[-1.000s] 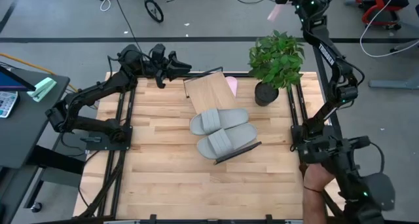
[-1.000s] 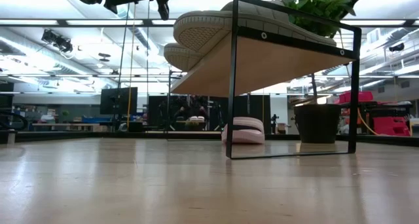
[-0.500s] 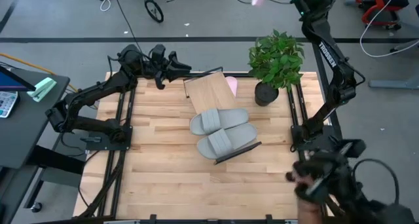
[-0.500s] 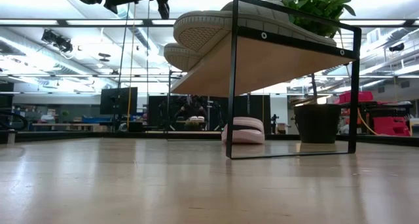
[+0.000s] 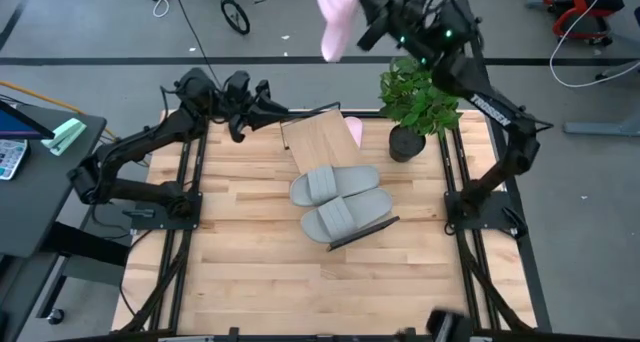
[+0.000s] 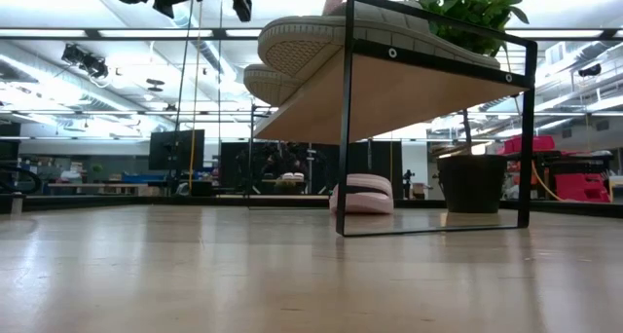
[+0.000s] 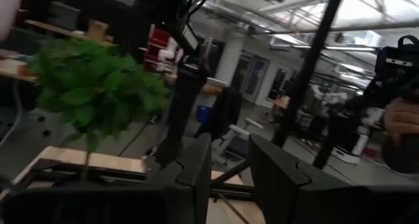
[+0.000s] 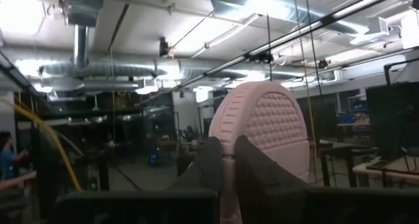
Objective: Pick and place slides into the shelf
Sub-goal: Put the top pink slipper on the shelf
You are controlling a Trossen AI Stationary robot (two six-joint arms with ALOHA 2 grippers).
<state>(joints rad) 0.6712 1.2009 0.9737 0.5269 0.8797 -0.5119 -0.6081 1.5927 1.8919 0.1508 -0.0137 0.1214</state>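
1. The plank tabletop (image 5: 250,262) is lying bare along its near edge; both arm bases are standing at its sides.
2. The shelf (image 5: 335,177) is sitting near the middle of the table, turned at an angle. In the low view its black frame (image 6: 344,119) is standing on the table and holding the board raised.
3. The grey pair (image 5: 340,202) is lying side by side on the near half of the shelf, soles down; the far half of the board is showing bare wood.
4. One pale pink slide (image 5: 354,131) is resting on the tabletop at the shelf's far end, partly hidden by the board; the low view shows it (image 6: 362,194) on the table beneath the shelf.
5. A potted plant (image 5: 420,97) is standing just to the right of the shelf's far end.
6. The left gripper (image 5: 268,110) is hovering near the shelf's far left corner, its jaws standing slightly apart on nothing.
7. The right gripper (image 5: 362,22) is reaching beyond the table's far edge, above the plant, jaws clamped on the second pink slide (image 5: 336,20), which is hanging in the air; the right wrist view shows the fingers (image 8: 209,165) pinching it (image 8: 265,129).
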